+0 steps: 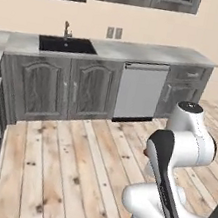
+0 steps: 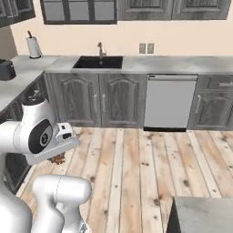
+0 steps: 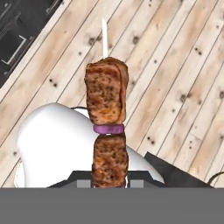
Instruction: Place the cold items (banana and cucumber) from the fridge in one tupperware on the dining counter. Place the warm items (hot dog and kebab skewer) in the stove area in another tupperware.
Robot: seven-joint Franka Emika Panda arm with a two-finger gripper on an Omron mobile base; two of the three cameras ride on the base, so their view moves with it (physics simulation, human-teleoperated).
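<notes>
Gripper [image 3: 109, 183] at bottom centre of hand view clamped on kebab skewer [image 3: 107, 118]; skewer rose up mid-frame over wooden floor [image 3: 175, 65], white stick tip toward top.

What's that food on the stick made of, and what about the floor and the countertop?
The kebab looks like browned, grilled meat chunks, rough and speckled, with a purple ring, perhaps onion, between them on a pale stick, likely wood. The hand is shut on it. The floor looks like light matte wood planks with knots. The countertop seems grey stone, faintly mottled.
</notes>
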